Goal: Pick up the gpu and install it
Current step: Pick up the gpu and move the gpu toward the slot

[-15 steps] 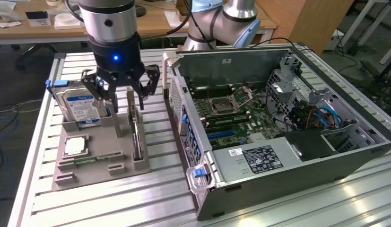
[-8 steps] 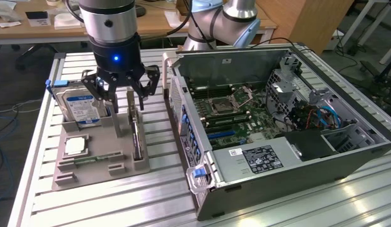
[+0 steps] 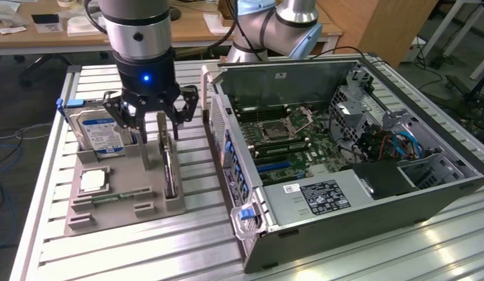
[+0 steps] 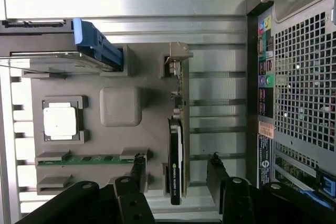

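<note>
Hovering with gripper (image 3: 157, 133) over gpu (image 3: 170, 171), fingers (image 4: 218, 174) spread apart, one on each side of card, nothing clamped, no contact visible. Found standing on edge in slot along 3 o'clock side of holder (image 3: 109, 205), exterior view; hard drive (image 3: 101, 134) at its 10 o'clock, computer case (image 3: 343, 175) near at its 3 o'clock. Probable trouble: could snag a finger on holder's raised block (image 4: 121, 106) if lowered off-centre; could tilt or jam thin card in slot if squeezed unevenly; might slip if clamped on fan face.
</note>
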Robot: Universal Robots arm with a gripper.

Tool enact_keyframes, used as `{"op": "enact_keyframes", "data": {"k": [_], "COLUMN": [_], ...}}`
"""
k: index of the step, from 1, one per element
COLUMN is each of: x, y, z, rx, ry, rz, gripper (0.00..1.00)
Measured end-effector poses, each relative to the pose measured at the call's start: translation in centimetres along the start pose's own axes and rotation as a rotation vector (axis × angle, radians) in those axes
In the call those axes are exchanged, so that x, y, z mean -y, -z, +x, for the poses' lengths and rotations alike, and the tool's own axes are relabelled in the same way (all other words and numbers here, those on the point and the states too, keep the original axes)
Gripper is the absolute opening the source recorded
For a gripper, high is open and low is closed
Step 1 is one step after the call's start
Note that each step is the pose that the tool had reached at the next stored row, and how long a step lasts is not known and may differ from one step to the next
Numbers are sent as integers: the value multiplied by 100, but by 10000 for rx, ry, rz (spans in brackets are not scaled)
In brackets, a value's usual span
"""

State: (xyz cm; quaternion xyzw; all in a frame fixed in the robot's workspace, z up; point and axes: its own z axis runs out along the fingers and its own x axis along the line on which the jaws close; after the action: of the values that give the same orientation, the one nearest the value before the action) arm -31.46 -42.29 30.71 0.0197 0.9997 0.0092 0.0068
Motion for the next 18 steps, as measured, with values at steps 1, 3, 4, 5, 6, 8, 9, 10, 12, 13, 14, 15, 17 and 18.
{"op": "enact_keyframes", "data": {"k": [1, 3, 4, 5, 6, 8, 9, 10, 12, 13, 14, 15, 17, 18], "x": [1, 5, 8, 9, 10, 11, 12, 12, 13, 13, 14, 14, 14, 15], "y": [-18, -54, -72, -90, -108, -145, -163, -180, -217, -236, -254, -272, -308, -326], "z": [-1, -4, -4, -3, -3, -3, -3, -3, -4, -4, -4, -4, -3, -3], "rx": [-8, -22, -31, -40, -50, -65, -68, -72, -77, -82, -84, -84, -86, -86], "ry": [18, 65, 121, 205, 315, 570, 636, 658, 663, 666, 668, 670, 672, 675], "rz": [1, 0, -1, -1, -2, -5, -6, -5, -6, -5, -5, -6, -6, -5], "gripper": [59, 59, 59, 59, 59, 59, 59, 59, 59, 59, 59, 59, 59, 59]}}
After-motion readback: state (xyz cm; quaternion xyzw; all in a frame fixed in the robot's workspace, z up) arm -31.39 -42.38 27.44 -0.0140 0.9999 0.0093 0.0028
